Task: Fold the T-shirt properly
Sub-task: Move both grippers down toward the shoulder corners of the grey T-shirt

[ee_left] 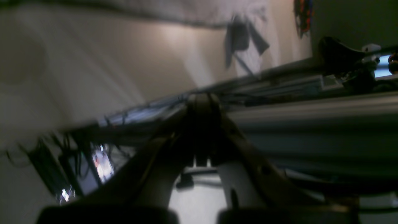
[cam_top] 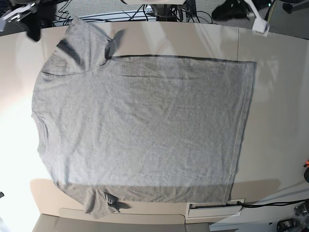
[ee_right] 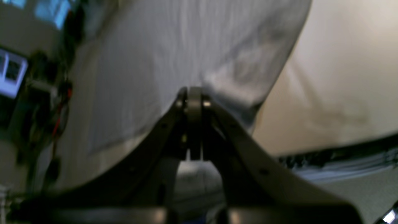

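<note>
spread flat on table (cam_top: pixel 275 96): t-shirt (cam_top: pixel 145 125), collar toward view's left. both clenched empty, raised clear: left gripper (ee_left: pixel 202 101), right gripper (ee_right: pixel 192 93).

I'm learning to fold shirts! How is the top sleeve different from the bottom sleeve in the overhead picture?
The top sleeve lies spread wide; the bottom sleeve is scrunched and looks smaller. The top sleeve is mostly lit; the bottom sleeve sits in shadow. Both are grey and belong to the same T-shirt.
</note>
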`<state>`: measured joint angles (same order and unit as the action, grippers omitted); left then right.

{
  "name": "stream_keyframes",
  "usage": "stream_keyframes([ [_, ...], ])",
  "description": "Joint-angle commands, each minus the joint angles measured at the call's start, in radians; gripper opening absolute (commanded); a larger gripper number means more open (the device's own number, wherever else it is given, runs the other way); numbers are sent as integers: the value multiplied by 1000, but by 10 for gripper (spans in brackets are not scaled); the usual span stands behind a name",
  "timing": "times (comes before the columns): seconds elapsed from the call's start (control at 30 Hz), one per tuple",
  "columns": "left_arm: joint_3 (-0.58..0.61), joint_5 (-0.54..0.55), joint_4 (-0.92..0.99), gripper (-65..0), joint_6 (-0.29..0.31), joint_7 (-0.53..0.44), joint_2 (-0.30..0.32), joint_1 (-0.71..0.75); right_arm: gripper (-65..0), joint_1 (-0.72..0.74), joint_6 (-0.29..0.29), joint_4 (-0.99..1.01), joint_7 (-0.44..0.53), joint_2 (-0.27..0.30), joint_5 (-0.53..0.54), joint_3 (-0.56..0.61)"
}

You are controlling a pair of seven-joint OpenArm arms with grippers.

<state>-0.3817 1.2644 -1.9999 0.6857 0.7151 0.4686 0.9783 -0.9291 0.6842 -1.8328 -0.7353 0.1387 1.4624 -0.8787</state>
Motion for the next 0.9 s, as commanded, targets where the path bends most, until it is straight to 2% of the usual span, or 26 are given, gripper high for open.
stream_keyframes([
  [0.0,-7,23,-13,-650,12,-6,10,-5,-650,5,14,-11,10,-21,21,-23],
  [0.13,-7,23,-13,-650,12,19,11,-54,-650,80,14,-11,8,-105,21,-47],
  [0.27,-7,23,-13,-650,12,22,11,-85,-650,153,14,-11,-27,-148,21,-45],
  [0.33,-7,23,-13,-650,12,23,11,-92,-650,169,-43,-11,-21,-165,21,-45],
  [0.4,-7,22,-13,-650,12,29,11,-95,-650,176,-132,-11,-9,-180,-27,-45],
  [0.47,-7,23,-13,-650,12,29,11,-95,-650,181,-162,-11,-5,-180,-95,-45],
  [0.5,-7,23,-13,-650,12,29,11,-95,-581,181,-161,-11,-2,-178,-111,-45],
  [0.57,-7,23,-13,-650,12,29,11,-95,-387,181,-161,-11,3,-177,-137,-45],
  [0.6,-7,23,-13,-650,12,30,11,-98,-332,182,-161,-11,8,-178,-153,-45],
  [0.77,-7,11,-13,-650,12,30,11,-114,-322,181,-162,-11,80,-201,-152,-46],
  [0.87,-7,12,-13,-650,12,31,10,-114,-322,182,-162,-11,32,-208,-93,-46],
])
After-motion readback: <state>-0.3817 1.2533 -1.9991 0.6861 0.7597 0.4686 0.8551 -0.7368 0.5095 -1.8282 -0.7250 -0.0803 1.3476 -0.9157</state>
